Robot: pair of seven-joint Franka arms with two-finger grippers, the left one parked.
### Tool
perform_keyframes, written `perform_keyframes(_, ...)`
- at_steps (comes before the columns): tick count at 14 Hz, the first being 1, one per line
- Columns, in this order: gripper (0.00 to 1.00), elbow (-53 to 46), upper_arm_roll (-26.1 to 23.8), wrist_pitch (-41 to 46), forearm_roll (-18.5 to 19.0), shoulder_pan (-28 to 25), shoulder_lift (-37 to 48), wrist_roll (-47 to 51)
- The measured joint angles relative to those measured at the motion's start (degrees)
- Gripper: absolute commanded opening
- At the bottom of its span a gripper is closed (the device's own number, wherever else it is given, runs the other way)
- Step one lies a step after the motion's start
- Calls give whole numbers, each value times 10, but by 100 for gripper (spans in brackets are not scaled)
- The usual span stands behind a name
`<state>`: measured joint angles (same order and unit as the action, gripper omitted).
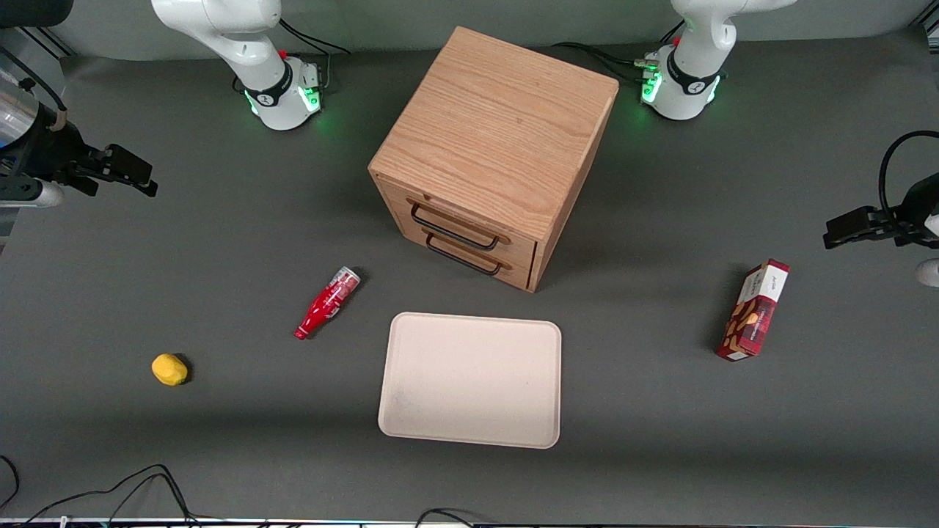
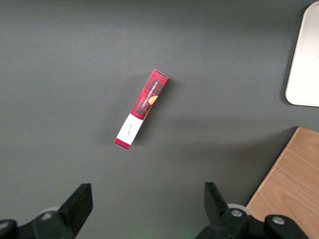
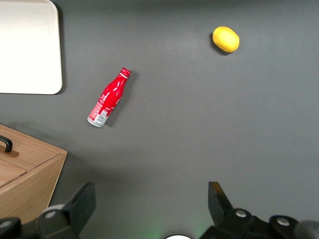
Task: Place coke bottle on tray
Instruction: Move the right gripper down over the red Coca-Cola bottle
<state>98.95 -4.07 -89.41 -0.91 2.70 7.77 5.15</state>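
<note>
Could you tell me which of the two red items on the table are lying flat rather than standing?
The coke bottle beside the tray lies flat; so does the snack box. The gripper is open, above the table edge.

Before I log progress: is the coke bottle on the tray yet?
No: the coke bottle lies on the table beside the tray, the open gripper high above.

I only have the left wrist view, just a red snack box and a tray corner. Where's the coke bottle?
Observer: The coke bottle lies on its side on the table, beside the tray, toward the working arm's end.
Operator: Is the tray free?
Observer: Yes, nothing lies on it.
Operator: Where's the gripper?
Observer: The gripper hangs open and apart from the bottle, at the working arm's end.
Operator: Anything near the bottle?
Observer: A lemon, nearer the front camera than the bottle.
</note>
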Motion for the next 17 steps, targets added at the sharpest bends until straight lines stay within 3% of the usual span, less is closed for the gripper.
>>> perform_keyframes(9,100,-23,-10,-22,-7,-7,-57,19)
perform_keyframes(14,100,-24,-78,-100,-8,-13,-132,204)
perform_keyframes(17,100,24,-112,-184,-8,-15,-172,320)
